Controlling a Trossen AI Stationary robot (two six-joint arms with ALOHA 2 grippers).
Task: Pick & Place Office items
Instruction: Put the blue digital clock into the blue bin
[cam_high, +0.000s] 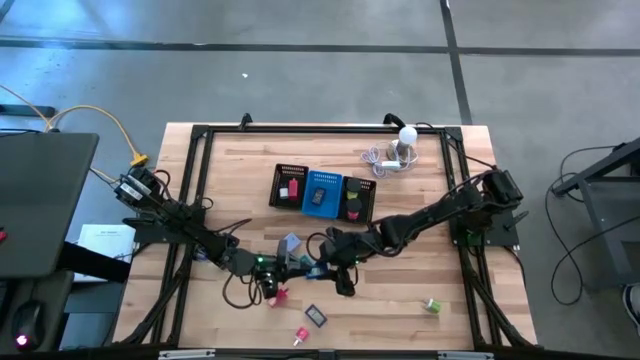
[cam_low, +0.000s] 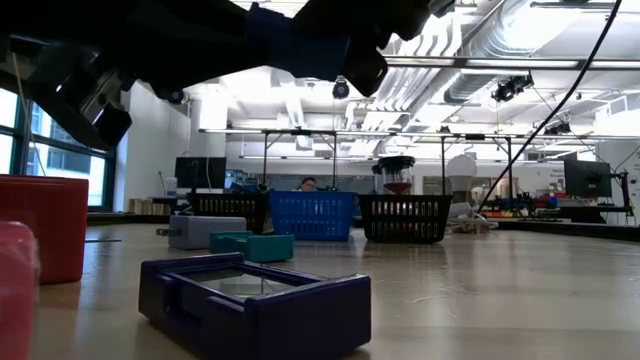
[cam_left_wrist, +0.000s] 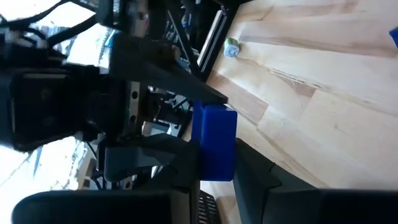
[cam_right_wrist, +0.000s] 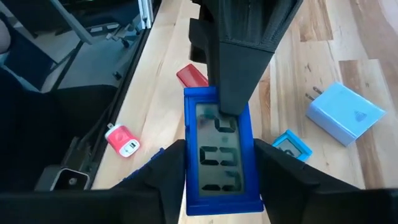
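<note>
Both hands meeting mid-desk on one blue block (cam_right_wrist: 221, 158): left hand (cam_right_wrist: 231, 93) pinching its far end, right hand (cam_right_wrist: 217, 186) flanking its sides, grip uncertain. Handover apparently underway. Tray (cam_high: 285, 172) holding few items; pink piece (cam_high: 301, 335), green piece (cam_high: 431, 305), dark box (cam_high: 315, 315) still loose.

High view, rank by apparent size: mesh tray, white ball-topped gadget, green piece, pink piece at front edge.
1. mesh tray
2. white ball-topped gadget
3. green piece and pink piece: they look about alike, so not ranked.
</note>
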